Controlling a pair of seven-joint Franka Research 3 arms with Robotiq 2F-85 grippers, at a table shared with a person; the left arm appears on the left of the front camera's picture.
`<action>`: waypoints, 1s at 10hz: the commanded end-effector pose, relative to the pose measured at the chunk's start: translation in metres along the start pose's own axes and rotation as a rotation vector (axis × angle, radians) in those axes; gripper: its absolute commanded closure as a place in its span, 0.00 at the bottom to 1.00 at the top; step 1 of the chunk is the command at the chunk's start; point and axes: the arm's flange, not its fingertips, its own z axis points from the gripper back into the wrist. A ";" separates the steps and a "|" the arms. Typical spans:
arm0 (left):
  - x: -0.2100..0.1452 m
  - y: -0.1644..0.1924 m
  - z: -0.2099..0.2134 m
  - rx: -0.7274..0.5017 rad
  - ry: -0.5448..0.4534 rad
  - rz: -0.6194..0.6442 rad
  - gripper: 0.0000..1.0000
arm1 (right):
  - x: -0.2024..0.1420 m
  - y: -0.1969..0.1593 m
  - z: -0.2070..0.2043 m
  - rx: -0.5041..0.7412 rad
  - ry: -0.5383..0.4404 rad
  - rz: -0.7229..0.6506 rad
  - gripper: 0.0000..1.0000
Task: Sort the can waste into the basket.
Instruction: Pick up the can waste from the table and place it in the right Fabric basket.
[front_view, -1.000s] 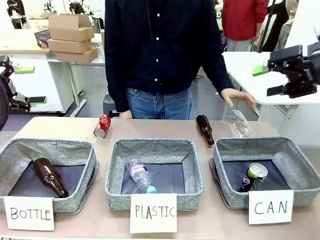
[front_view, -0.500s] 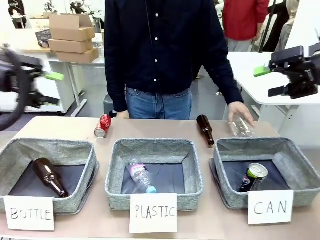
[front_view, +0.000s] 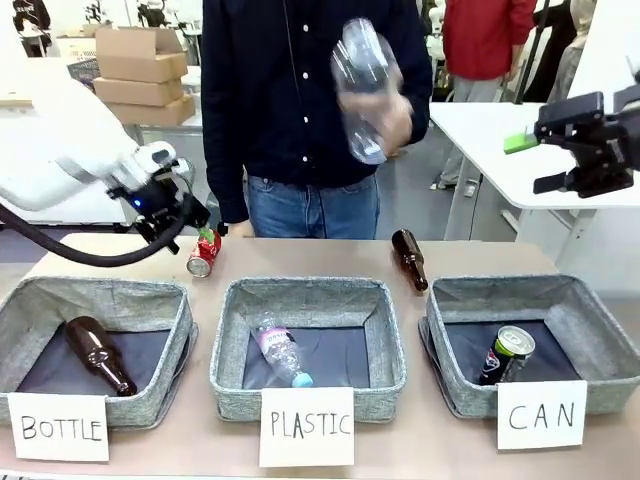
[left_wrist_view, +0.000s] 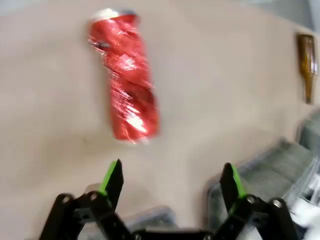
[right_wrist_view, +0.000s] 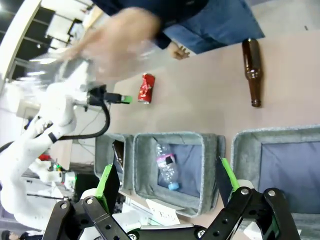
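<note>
Left hand (left_wrist_view: 172, 172) is hovering just by red can (left_wrist_view: 127, 82), fingers spread apart, gripping nothing. Red can is lying on table (front_view: 300, 258), far side. Right hand (front_view: 535, 162) is hanging raised, fingers apart. Black can (front_view: 506, 354) is leaning inside CAN basket (front_view: 520, 286).

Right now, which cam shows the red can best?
Left wrist view: the red can lies large, unobstructed, ahead of the open left gripper, though blurred. Front and right wrist views show it small and distant.
</note>
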 end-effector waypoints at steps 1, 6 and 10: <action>-0.014 -0.030 0.037 -0.008 0.031 0.175 0.00 | -0.002 0.000 0.002 -0.011 0.000 -0.020 0.00; 0.009 -0.002 -0.018 0.076 0.082 0.050 0.00 | -0.002 0.000 0.002 -0.011 0.000 -0.020 0.00; 0.022 0.001 -0.050 0.158 -0.006 0.028 0.00 | -0.002 0.000 0.002 -0.011 0.000 -0.020 0.00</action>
